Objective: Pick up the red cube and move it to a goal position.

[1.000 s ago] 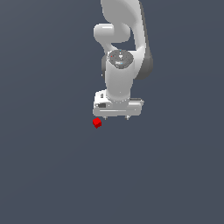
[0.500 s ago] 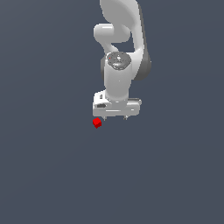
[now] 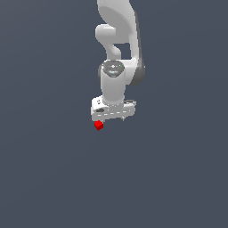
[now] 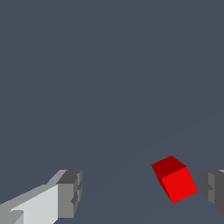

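The red cube [image 3: 99, 125] is a small bright-red block on the dark grey floor, just below the edge of the white gripper [image 3: 113, 119] nearest the exterior view's left. In the wrist view the red cube [image 4: 175, 184] lies in the gap of the open gripper [image 4: 141, 190]. It sits close to one grey fingertip [image 4: 213, 187] and far from the other fingertip [image 4: 69, 193]. A thin gap separates it from the nearer pad. Nothing is held.
The white Panda arm [image 3: 116, 53] rises straight above the gripper. A plain dark grey floor [image 3: 53, 169] surrounds everything, with no other objects in sight.
The arm has lowered a little and shifted slightly toward the exterior view's left, bringing the hand closer to the cube. The cube has stayed in place.
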{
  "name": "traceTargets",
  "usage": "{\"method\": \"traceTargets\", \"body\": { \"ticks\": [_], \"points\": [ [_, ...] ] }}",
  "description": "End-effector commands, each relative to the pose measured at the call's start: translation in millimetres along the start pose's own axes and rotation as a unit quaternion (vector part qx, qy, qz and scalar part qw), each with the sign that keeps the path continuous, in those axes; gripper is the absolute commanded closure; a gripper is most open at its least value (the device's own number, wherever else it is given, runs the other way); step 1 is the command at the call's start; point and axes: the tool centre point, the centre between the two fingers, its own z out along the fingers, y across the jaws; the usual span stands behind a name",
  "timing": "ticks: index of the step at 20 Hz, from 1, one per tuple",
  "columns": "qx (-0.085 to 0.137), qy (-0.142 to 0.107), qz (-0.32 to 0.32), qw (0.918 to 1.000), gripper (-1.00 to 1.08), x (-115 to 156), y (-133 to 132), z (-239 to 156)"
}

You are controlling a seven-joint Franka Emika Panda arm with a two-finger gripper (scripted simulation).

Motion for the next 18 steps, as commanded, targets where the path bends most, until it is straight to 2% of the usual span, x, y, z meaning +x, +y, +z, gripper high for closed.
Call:
{"method": "traceTargets", "body": {
  "ticks": [1,8,18],
  "points": [
    [0.0,0.001,-0.024,0.9997,-0.92,-8.9,6.7,12.3],
    [0.001,0.003,-0.095,0.9955,-0.92,-31.3,28.6,48.2],
    [0.001,0.006,-0.181,0.9835,-0.92,-52.4,60.4,92.9]
  ]
}}
